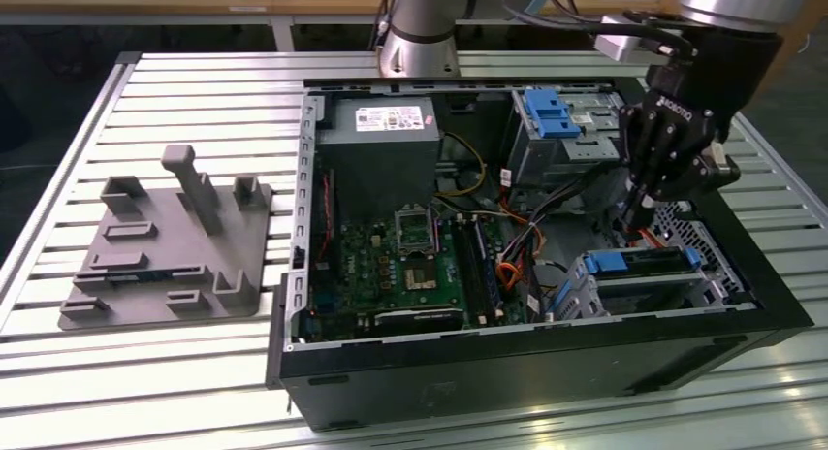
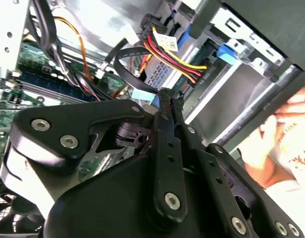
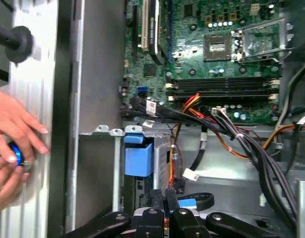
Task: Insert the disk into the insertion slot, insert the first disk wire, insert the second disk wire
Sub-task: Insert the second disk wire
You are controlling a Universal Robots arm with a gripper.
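A robot arm's gripper point(image 1: 643, 215) reaches into an open computer case point(image 1: 518, 372) lying on a slatted metal worktop point(image 1: 194, 72). The disk point(image 1: 643, 265), in its blue carrier, already sits in the insertion slot point(image 1: 647, 285), at about four o'clock in the case in the exterior view. In both wrist views the gripper's fingers point(image 3: 164, 198) are pressed together just beside the bundle of red, yellow and black wires point(image 2: 177, 57) behind the drive; whether they pinch a plug cannot be told. The wires look light and floppy, so the rigid plug, not the strands, seems the sound place to hold; its connector is likely delicate. Room is tight between cage, loose cables and the green motherboard point(image 1: 414, 266). A grey fixture plate point(image 1: 162, 246) lies at nine o'clock, and a person's hand point(image 3: 16, 139) rests outside the case wall.
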